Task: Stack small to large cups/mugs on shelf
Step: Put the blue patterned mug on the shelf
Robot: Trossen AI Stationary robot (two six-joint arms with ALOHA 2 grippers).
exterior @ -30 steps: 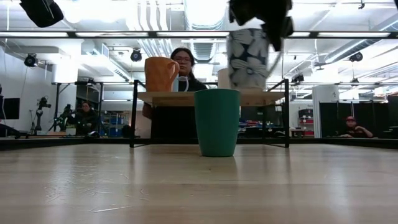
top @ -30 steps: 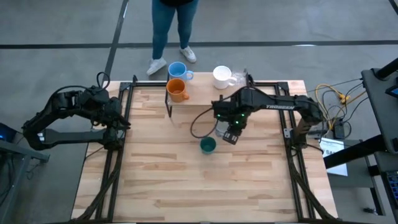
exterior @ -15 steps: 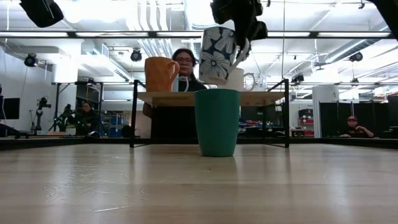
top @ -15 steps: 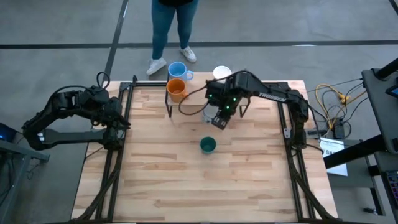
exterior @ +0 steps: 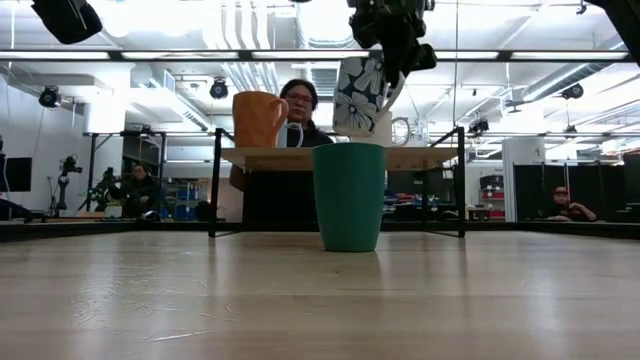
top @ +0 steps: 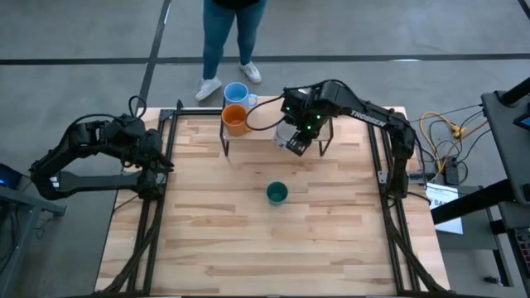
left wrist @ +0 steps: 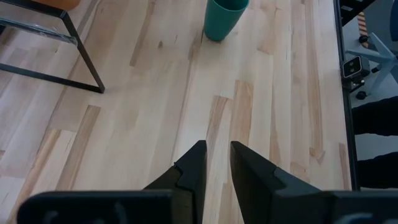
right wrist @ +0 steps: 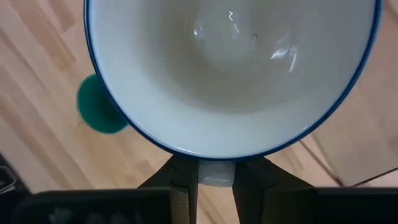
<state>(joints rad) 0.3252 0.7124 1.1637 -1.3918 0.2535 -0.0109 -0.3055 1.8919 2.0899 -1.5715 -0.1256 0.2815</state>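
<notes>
My right fingers (right wrist: 239, 186) pinch the handle of the flower-patterned mug (exterior: 362, 92), outside its wall, and the rim hides their tips from my wrist camera. The right gripper (top: 298, 136) holds the mug tilted in the air over the shelf (exterior: 340, 157), above the white mug (exterior: 376, 128), which it largely covers; from above the white mug cannot be made out. A clear glass (exterior: 401, 130) stands just beside it, hard to see. The orange mug (top: 236, 121) and light blue mug (top: 237, 94) stand at the shelf's other end. The dark green cup (top: 277, 194) stands alone on the table (top: 207, 240). A person (exterior: 296, 105) stands behind the shelf, partly hidden. My left gripper (left wrist: 215, 163) waits at the table's left edge, fingers narrowly apart, empty.
</notes>
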